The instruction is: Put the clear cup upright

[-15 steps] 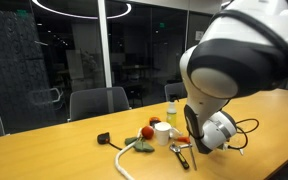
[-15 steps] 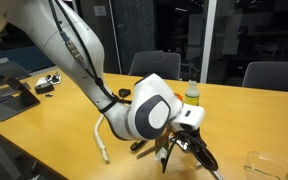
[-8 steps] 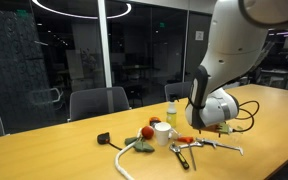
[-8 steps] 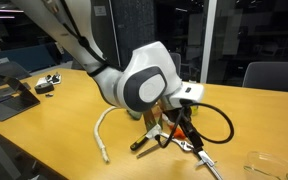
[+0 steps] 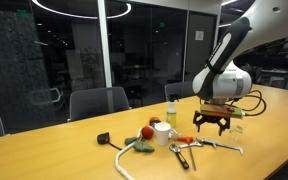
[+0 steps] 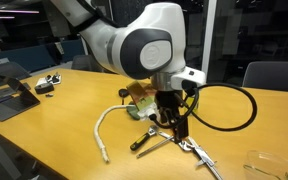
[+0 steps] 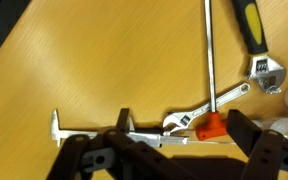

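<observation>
The clear cup (image 6: 268,166) shows only as a faint see-through outline at the table's near right corner in an exterior view; whether it lies or stands I cannot tell. It is out of the wrist view. My gripper (image 5: 210,123) (image 6: 175,126) hangs open and empty above the table, well away from the cup. In the wrist view its dark fingers (image 7: 164,160) spread wide over a pile of tools.
Under the gripper lie a wrench (image 7: 206,108), calipers (image 7: 94,132) and an orange-handled screwdriver (image 7: 246,25). A white round container (image 5: 161,133), a red fruit (image 5: 147,131) and a white-topped bottle (image 5: 170,110) stand nearby. A white hose (image 6: 102,135) curls on the table. Chairs line the far edge.
The arm has swung away from the cameras and risen. The gripper has moved from low beside the tools to hanging above them. It stays open and empty.
</observation>
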Tool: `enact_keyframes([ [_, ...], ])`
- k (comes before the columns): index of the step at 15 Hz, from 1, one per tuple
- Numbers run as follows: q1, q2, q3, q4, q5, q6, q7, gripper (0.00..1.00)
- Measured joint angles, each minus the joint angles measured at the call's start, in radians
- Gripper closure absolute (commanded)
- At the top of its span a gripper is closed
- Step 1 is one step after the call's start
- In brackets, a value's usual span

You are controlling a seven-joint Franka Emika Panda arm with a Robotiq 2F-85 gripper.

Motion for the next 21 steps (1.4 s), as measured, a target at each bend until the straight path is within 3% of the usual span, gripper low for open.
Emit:
enact_keyframes([
  [3, 0.167, -0.045, -0.192, 0.033, 0.041, -0.152, -0.124, 0.00],
  [6, 0.305, -0.024, -0.371, 0.092, 0.184, -0.371, -0.318, 0.00],
  [10, 0.430, 0.116, -0.575, 0.142, 0.305, -0.659, -0.486, 0.00],
  [13, 0.512, 0.277, -0.715, 0.152, 0.313, -0.755, -0.542, 0.00],
  [15, 0.549, 0.389, -0.781, 0.152, 0.303, -0.808, -0.559, 0.00],
  [21, 0.568, 0.693, -0.848, 0.136, 0.303, -1.021, -0.724, 0.00],
])
